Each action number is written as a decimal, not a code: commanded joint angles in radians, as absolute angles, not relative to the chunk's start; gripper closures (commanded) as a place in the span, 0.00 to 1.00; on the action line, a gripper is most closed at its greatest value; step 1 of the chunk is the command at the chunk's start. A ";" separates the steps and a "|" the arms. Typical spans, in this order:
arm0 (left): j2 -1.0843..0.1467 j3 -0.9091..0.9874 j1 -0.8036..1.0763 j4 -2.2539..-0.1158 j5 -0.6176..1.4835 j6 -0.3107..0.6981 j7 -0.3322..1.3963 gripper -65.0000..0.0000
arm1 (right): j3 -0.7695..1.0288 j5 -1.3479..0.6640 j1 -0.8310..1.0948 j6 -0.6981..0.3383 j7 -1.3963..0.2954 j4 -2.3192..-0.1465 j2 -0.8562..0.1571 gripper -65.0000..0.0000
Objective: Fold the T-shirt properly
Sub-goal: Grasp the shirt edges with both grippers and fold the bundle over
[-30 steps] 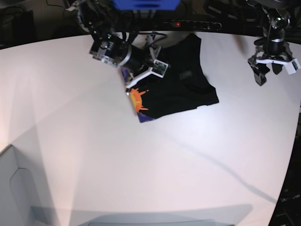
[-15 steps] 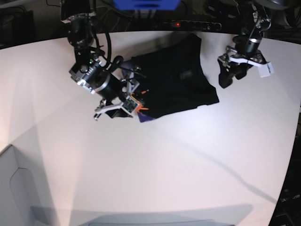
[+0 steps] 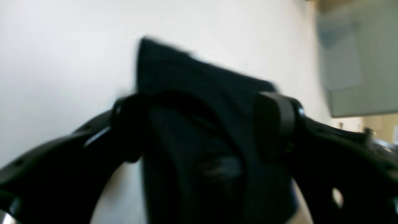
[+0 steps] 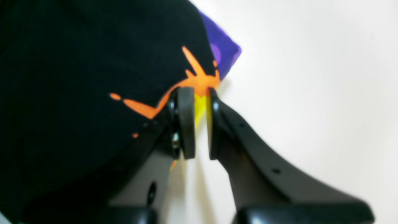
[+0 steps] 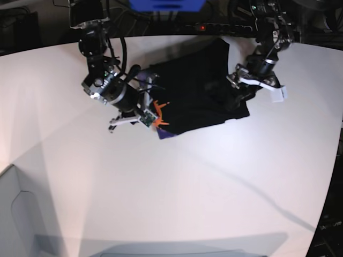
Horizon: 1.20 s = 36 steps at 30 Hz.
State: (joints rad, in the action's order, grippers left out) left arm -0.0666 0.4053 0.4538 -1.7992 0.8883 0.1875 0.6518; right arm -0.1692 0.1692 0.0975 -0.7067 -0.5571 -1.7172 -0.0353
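The black T-shirt (image 5: 198, 91) lies folded on the white table (image 5: 177, 182), its orange and purple print at the near left edge. My right gripper (image 5: 151, 119) sits at that edge. In the right wrist view its pads (image 4: 186, 124) are either side of the orange-yellow printed hem of the T-shirt (image 4: 77, 77) with a small gap between them, so my right gripper (image 4: 200, 124) is still closing. My left gripper (image 5: 241, 92) hovers low over the shirt's right corner. The left wrist view is blurred, with my left gripper (image 3: 202, 124) open wide and the black T-shirt (image 3: 192, 81) beneath the jaws.
A pale grey bin (image 5: 13, 214) stands at the table's near left corner. A power strip with a red light (image 5: 214, 27) and a blue object (image 5: 166, 4) sit behind the far edge. Cables hang from the right arm's upper links.
The right gripper is still closing on the printed edge. The left arm has swung in from beyond the shirt's right side to its right corner, jaws still wide.
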 commanded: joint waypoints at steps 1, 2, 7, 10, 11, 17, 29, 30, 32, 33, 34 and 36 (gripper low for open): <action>-0.073 0.404 0.444 -1.804 0.908 0.202 0.634 0.24 | -0.147 0.163 0.085 -0.698 -0.544 -1.721 -0.035 0.93; -0.073 0.403 0.440 -1.788 0.908 0.202 0.634 0.24 | -0.130 0.163 0.085 -0.698 -0.544 -1.709 -0.035 0.93; -0.073 0.401 0.429 -1.738 0.908 0.202 0.634 0.24 | -0.064 0.163 0.091 -0.698 -0.478 -1.650 -0.036 0.93; -0.073 0.401 0.426 -1.709 0.908 0.205 0.634 0.24 | -0.025 0.163 0.107 -0.698 -0.441 -1.653 -0.033 0.93; -0.073 0.401 0.427 -1.702 0.908 0.208 0.634 0.24 | -0.012 0.163 0.108 -0.698 -0.440 -1.673 -0.031 0.93; -0.073 0.401 0.432 -1.702 0.908 0.208 0.634 0.24 | -0.024 0.162 0.139 -0.698 -0.449 -1.850 0.031 0.93; -0.070 0.401 0.432 -1.704 0.816 0.211 0.634 0.24 | -0.170 0.163 0.185 -0.698 -0.440 -1.702 0.038 0.93; -0.071 0.401 0.432 -1.704 0.817 0.211 0.634 0.24 | -0.165 0.163 0.185 -0.698 -0.440 -1.698 0.025 0.93; -0.071 0.403 0.433 -1.710 0.820 0.211 0.634 0.24 | -0.162 0.163 0.186 -0.698 -0.440 -1.699 0.018 0.93; -0.073 0.406 0.435 -1.715 0.822 0.211 0.634 0.24 | -0.162 0.163 0.193 -0.698 -0.440 -1.702 0.016 0.93; -0.073 0.407 0.443 -1.719 0.823 0.211 0.634 0.24 | -0.162 0.163 0.193 -0.698 -0.440 -1.722 0.016 0.93; -0.073 0.406 0.470 -1.759 0.823 0.211 0.634 0.24 | -0.159 0.163 0.205 -0.698 -0.440 -1.782 0.016 0.93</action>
State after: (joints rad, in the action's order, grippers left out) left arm -0.0662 0.4038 0.4652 -1.7401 0.8051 0.1993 0.6476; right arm -0.1596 0.1825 0.2150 -0.7071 -0.4706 -1.7611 0.0139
